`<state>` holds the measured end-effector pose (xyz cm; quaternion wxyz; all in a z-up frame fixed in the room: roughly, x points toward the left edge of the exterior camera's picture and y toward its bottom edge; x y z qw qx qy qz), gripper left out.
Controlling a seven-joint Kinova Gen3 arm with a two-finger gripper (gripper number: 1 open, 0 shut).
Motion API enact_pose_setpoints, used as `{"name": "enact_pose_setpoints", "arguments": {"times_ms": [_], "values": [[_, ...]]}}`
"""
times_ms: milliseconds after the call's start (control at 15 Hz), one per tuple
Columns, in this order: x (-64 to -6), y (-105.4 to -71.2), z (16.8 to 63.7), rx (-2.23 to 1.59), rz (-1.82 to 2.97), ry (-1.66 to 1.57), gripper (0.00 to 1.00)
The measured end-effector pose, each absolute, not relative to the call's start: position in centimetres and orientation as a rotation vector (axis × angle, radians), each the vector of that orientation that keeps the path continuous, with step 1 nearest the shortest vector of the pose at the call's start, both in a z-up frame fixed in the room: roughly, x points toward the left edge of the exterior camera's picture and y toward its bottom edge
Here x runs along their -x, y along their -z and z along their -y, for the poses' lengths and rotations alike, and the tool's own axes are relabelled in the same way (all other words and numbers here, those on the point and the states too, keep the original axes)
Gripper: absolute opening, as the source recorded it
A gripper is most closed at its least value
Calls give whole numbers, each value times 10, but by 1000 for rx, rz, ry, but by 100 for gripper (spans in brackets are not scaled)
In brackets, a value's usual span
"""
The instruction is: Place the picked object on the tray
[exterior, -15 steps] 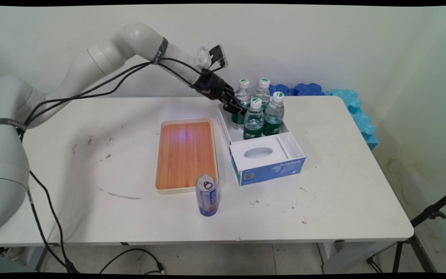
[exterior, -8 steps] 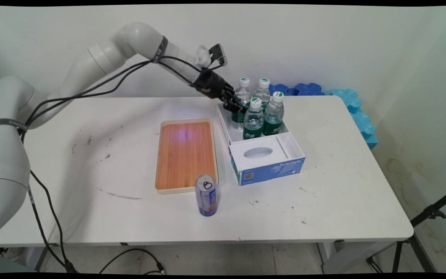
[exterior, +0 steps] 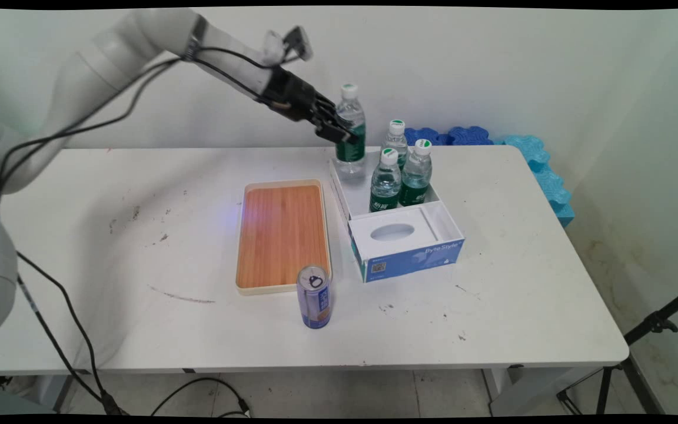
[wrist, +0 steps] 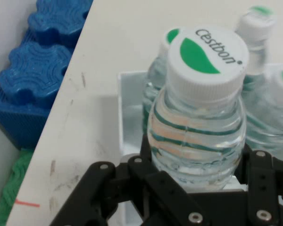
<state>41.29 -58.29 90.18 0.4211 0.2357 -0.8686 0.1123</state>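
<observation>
A makeshift robotics test room: a white Kinova arm [exterior: 109, 53] trailing black cables [exterior: 50, 330] reaches over a scuffed white table [exterior: 521, 294] pushed against a bare, stained wall [exterior: 521, 70]. Staged props sit on the tabletop, among them a wooden tray [exterior: 283, 235], a drink can [exterior: 314, 296] and a cut-open carton [exterior: 404, 241] of water bottles [exterior: 401, 176]. Blue foam mats [exterior: 539, 165] lean at the table's far edge, and a black tripod leg [exterior: 657, 324] stands on the tiled floor.

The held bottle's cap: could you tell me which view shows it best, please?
The hand view: the cap is seen close up, its green mark and "cestbon" lettering legible, above the bottle clamped in the end effector. The main view shows only a small white cap.
</observation>
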Motion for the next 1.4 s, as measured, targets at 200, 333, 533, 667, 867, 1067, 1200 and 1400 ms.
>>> {"name": "enact_pose_setpoints", "arguments": {"times_ms": [200, 333, 533, 667, 867, 1067, 1200, 1400], "values": [[-441, -922, 553, -571, 2170, -248, 0], [-460, -926, 529, -553, 2177, -227, 0], [-474, -921, 500, -531, 2192, -215, 0], [-477, -913, 485, -519, 2200, -214, 0], [-473, -894, 468, -493, 2212, -219, 0], [-465, -874, 457, -474, 2222, -229, 0], [-459, -863, 451, -456, 2232, -230, 0], [-453, -848, 445, -415, 2252, -242, 0]]}}
